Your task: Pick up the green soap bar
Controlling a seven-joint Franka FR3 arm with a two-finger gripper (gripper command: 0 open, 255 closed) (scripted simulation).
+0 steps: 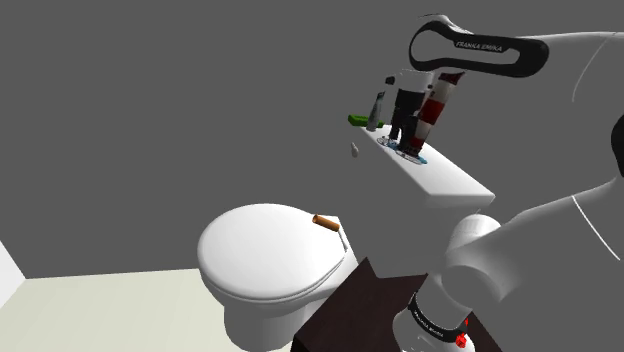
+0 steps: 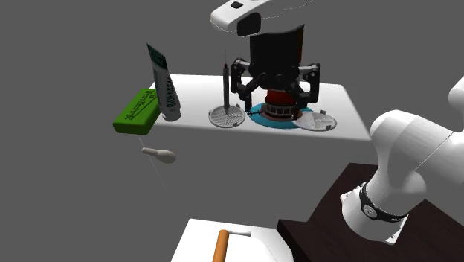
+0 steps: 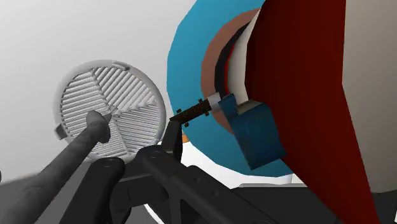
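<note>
We see a white toilet (image 1: 265,250), brown stick (image 1: 327,222) on it, shelf (image 2: 197,93) with upright tube (image 2: 165,82), slotted disc (image 2: 226,116), striped bottle (image 1: 437,105).

Shoulder view sees the shelf (image 1: 450,180) from afar, second exterior nearer, wrist closest.

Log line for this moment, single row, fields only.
gripper: at striped red-white object on blue disc | green soap bar: at white ledge end, beside tube, untouched | status: not grasped
</note>
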